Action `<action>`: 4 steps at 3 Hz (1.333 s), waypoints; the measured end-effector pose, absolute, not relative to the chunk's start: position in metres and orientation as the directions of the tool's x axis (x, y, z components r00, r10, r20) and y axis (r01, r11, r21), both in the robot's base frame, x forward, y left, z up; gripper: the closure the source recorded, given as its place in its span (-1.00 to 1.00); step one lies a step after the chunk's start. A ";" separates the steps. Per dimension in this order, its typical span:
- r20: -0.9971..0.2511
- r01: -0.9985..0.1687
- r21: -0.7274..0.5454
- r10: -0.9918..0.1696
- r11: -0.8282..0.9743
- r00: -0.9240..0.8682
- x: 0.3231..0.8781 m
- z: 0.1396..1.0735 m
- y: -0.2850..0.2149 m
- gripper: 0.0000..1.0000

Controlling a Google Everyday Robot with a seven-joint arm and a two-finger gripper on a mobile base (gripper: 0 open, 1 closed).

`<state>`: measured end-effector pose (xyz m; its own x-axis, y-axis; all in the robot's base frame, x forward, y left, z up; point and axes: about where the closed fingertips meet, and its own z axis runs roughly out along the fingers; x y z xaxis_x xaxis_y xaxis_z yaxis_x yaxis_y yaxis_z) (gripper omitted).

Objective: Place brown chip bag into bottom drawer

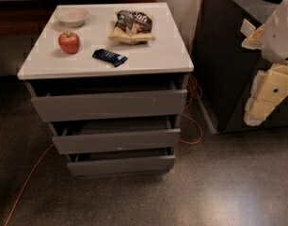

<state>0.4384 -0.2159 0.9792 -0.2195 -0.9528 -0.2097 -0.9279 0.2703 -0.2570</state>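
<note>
A white-topped cabinet (pixel 158 55) with three grey drawers stands on a speckled floor, seen from above and in front. The brown chip bag (pixel 132 26) lies flat toward the back of the top, right of centre, its dark half away from the viewer. Also on the top are a pale bowl (pixel 72 17) at the back left, a red apple (pixel 69 42) in front of it, and a small dark-blue wrapped bar (pixel 109 57) near the front, just in front of the bag and apart from it.

All three drawers are pulled out a little. The bottom drawer (pixel 120 165) shows only a thin strip of interior beneath the middle drawer (pixel 116 141) and top drawer (pixel 108 105).

The gripper (pixel 262 100) is at the far right edge on the cream-coloured arm, well apart from the cabinet and in front of a dark counter (pixel 224 55); it holds nothing, and it is open.

Likely risks: the bag is crinkly and lies flat, so a shallow pinch could slip off or drag it. The gap into the bottom drawer looks narrow, and the open drawers above may block a drop from overhead, leaving the bag caught on a drawer front. An orange cable (pixel 195 121) trails on the floor beside the cabinet and could snag the base
</note>
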 end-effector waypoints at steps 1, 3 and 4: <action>-0.210 -0.928 -0.257 -0.953 0.270 -0.219 0.438 0.979 -0.216 -1.00; -0.217 -0.944 -0.212 -0.954 0.254 -0.208 0.451 0.893 -0.211 -1.00; -0.266 -0.947 -0.184 -0.941 0.264 -0.211 0.463 0.829 -0.212 -1.00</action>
<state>0.4631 -0.2125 0.8294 -0.2106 -0.9408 -0.2657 -0.9469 0.2638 -0.1836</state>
